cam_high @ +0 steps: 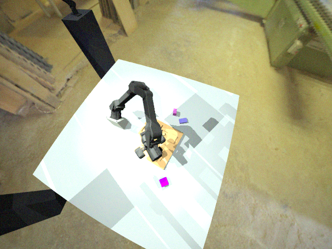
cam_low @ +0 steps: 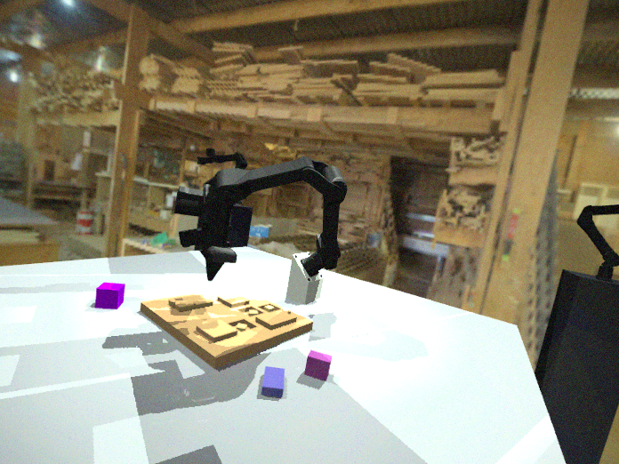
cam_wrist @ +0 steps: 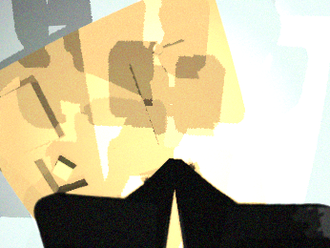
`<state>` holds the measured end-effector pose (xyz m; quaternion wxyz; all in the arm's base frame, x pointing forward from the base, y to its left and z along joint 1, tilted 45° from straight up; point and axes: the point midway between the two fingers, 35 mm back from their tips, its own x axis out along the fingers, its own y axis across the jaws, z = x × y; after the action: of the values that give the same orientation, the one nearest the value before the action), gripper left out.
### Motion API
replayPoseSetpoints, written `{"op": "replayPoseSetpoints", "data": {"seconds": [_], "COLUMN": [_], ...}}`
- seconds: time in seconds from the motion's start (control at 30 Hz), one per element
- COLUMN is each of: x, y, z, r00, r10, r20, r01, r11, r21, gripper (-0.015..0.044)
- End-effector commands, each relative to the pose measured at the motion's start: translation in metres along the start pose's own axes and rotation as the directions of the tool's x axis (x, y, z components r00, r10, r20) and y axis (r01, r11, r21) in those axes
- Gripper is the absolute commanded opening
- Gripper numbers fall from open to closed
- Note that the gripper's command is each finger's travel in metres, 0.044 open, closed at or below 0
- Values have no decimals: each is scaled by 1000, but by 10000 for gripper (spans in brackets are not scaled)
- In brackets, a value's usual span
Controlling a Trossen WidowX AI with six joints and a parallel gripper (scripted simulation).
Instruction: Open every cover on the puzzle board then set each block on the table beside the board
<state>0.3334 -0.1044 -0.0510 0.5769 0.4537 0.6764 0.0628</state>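
Note:
The wooden puzzle board (cam_high: 175, 135) (cam_low: 186, 319) (cam_wrist: 114, 143) lies in the middle of the white table. In the exterior view it carries flat covers (cam_low: 188, 301) (cam_low: 216, 330) (cam_low: 276, 319) and open square wells (cam_low: 244, 325) (cam_low: 269, 307). My gripper (cam_low: 213, 273) (cam_wrist: 175, 164) is shut and empty. It hangs well above the board's end nearest the magenta block (cam_high: 163, 181) (cam_low: 109, 294). A pink block (cam_high: 174, 111) (cam_low: 317, 364) and a blue-violet block (cam_high: 182, 120) (cam_low: 273, 380) lie on the table off the opposite side. The wrist view shows a cover's pin (cam_wrist: 157, 48) and a well (cam_wrist: 62, 169) with a pale patch inside.
The arm's white base mount (cam_high: 115, 120) (cam_low: 302, 287) stands just behind the board. Dark pillars (cam_high: 88, 40) (cam_low: 580, 349) stand at the table's edges. The table's far edge lies well beyond the pink and blue-violet blocks.

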Motion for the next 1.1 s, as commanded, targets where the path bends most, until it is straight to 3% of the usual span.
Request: {"op": "replayPoseSetpoints", "data": {"seconds": [0.0,1.07], "x": [1,1], "y": [-41,-45], "z": [23,25], "r00": [1000,1000], "r10": [5,6], "r20": [-10,-11], "r01": [-8,-9], "r11": [933,921], "r21": [-360,-389], "gripper": [0,0]}}
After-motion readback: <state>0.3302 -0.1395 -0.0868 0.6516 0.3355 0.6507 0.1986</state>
